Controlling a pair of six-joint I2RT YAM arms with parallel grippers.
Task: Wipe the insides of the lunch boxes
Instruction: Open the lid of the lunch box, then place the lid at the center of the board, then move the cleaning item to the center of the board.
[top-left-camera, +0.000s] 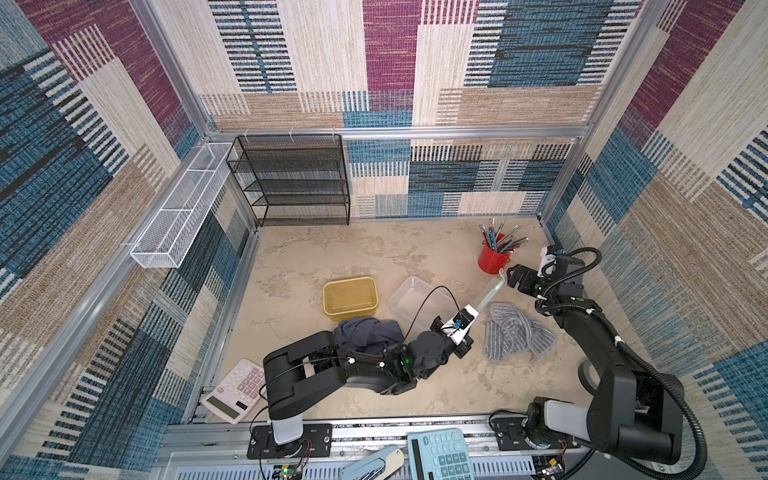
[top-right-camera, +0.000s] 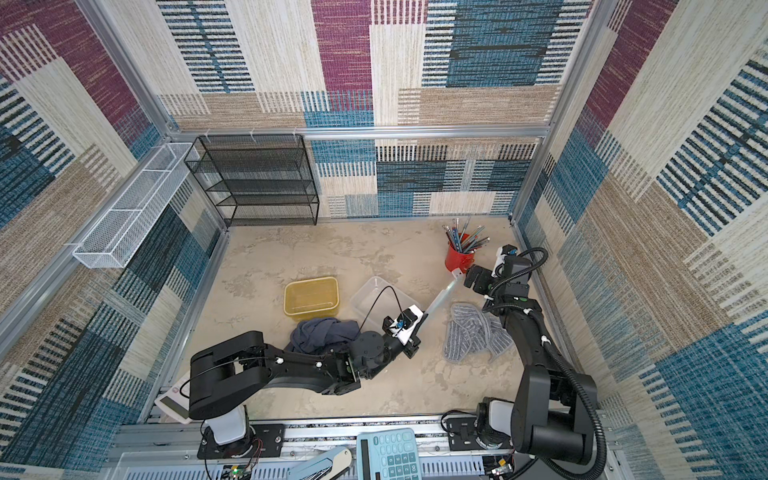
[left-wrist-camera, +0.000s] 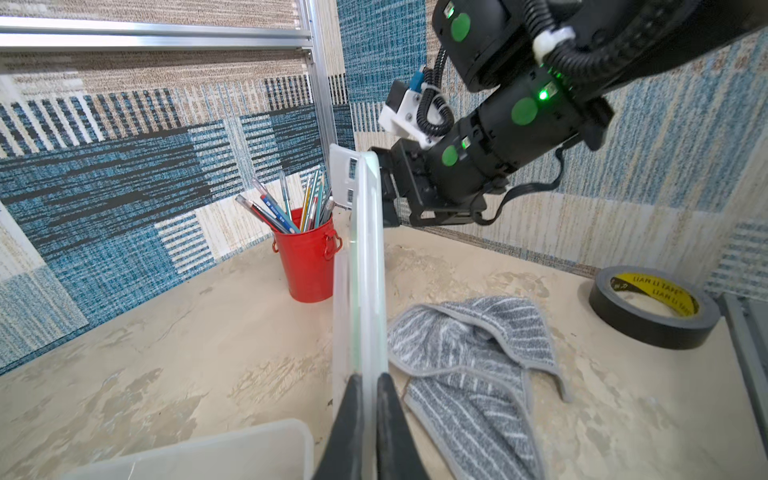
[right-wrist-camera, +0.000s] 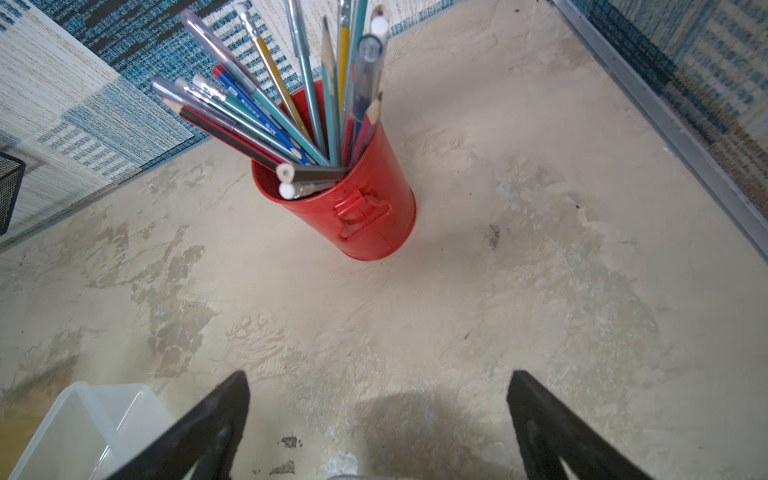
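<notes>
The amber lunch box stands open mid-table, and the clear lunch box lies open to its right. My left gripper is shut on a clear lid, held edge-on above the table. The lid's far end reaches my right gripper, which is open with only bare table between its fingers. A grey striped towel lies crumpled below the lid.
A red pencil cup stands just behind the right gripper. A dark blue cloth lies in front of the amber box. Black tape roll sits by the right wall. A calculator lies front left, a black mesh shelf at the back.
</notes>
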